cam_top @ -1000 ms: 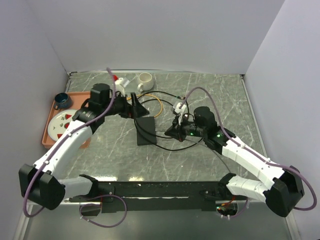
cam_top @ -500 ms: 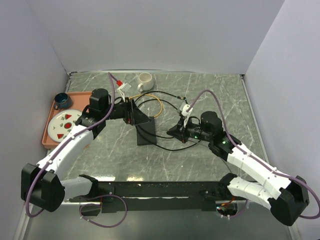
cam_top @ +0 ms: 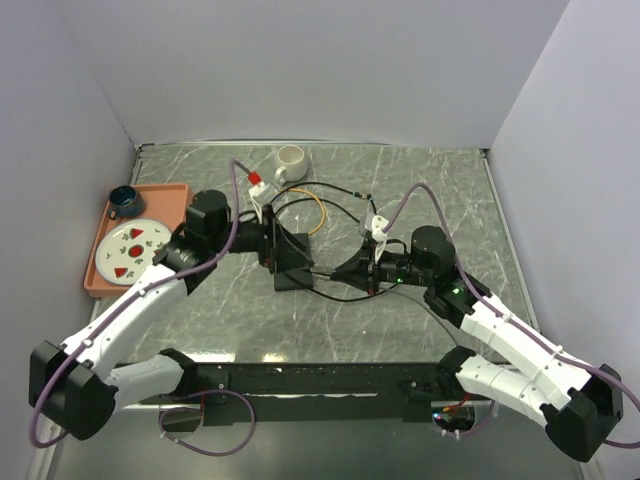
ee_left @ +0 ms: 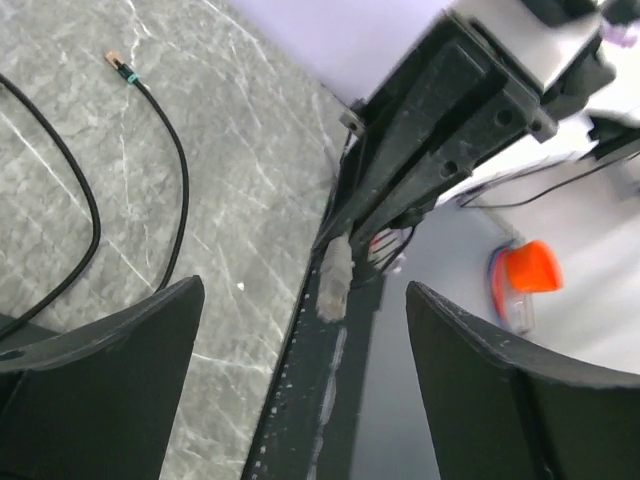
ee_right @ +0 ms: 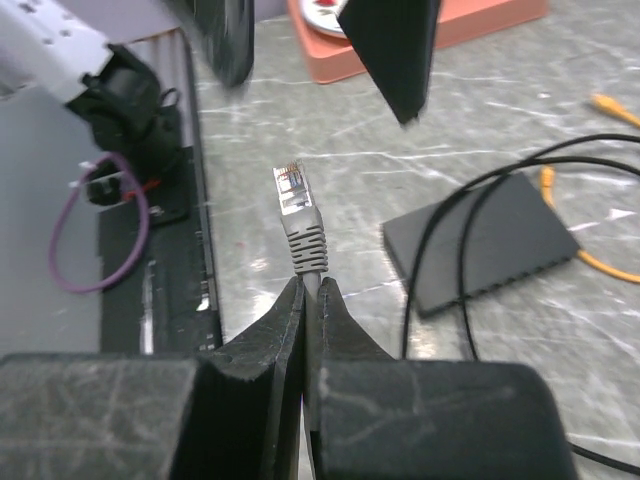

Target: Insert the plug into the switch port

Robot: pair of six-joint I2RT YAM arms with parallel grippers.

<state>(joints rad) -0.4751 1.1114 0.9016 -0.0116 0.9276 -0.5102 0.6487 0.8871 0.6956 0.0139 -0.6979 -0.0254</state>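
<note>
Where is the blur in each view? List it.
Right wrist: plug sharp, left gripper above it blurred. Left wrist: orange shape at right soft, table veins crisp. Top external: even light, soft shadows.

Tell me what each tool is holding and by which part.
The right tool pinches the plug at its grey boot's tail; the left tool is open, holding nothing.

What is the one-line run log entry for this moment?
left gripper: open, empty | right gripper: shut on plug | black box: flat on table | plug: not inserted
</note>
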